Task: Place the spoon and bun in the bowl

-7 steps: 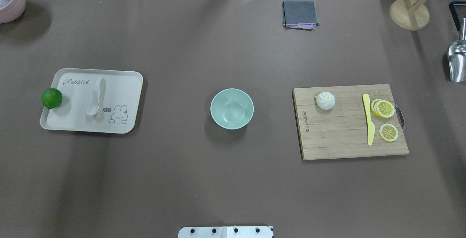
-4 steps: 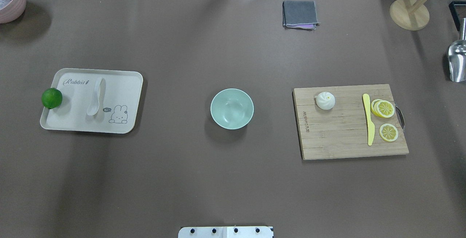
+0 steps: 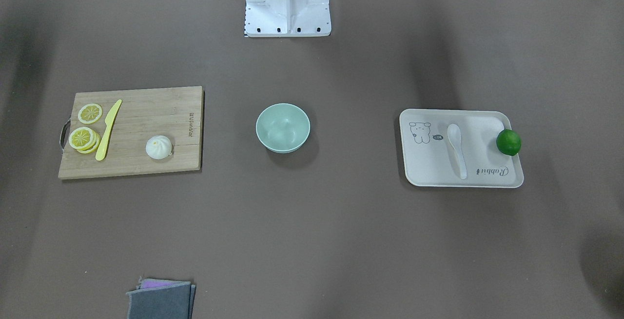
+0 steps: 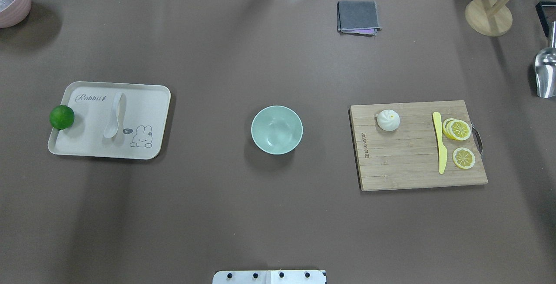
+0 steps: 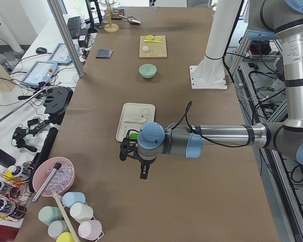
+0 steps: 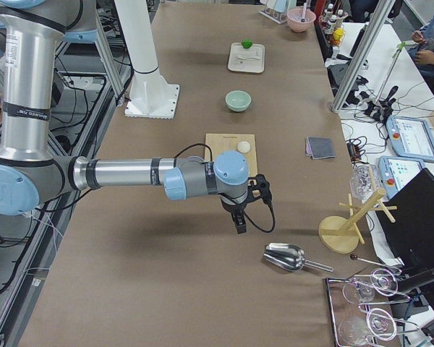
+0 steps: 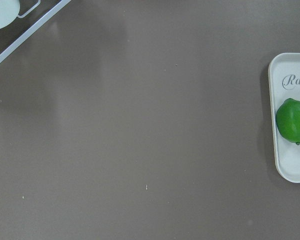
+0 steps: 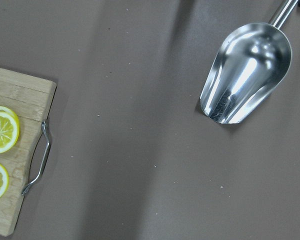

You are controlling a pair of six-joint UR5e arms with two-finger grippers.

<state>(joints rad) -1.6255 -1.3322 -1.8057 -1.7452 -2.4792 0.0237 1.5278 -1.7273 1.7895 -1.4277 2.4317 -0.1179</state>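
While spoon [image 4: 114,117] and bun [image 4: 388,120] flank the bowl [image 4: 276,130], left gripper [image 5: 143,172] and right gripper [image 6: 240,223] are held beyond lime [image 4: 61,117] and knife [image 4: 439,143]; openness cannot be told.

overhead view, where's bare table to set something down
Bare table lies between the tray and the bowl, between the bowl and the cutting board, and in the wide strip nearer the robot. Crowded: the board's right end, with knife and lemon slices.
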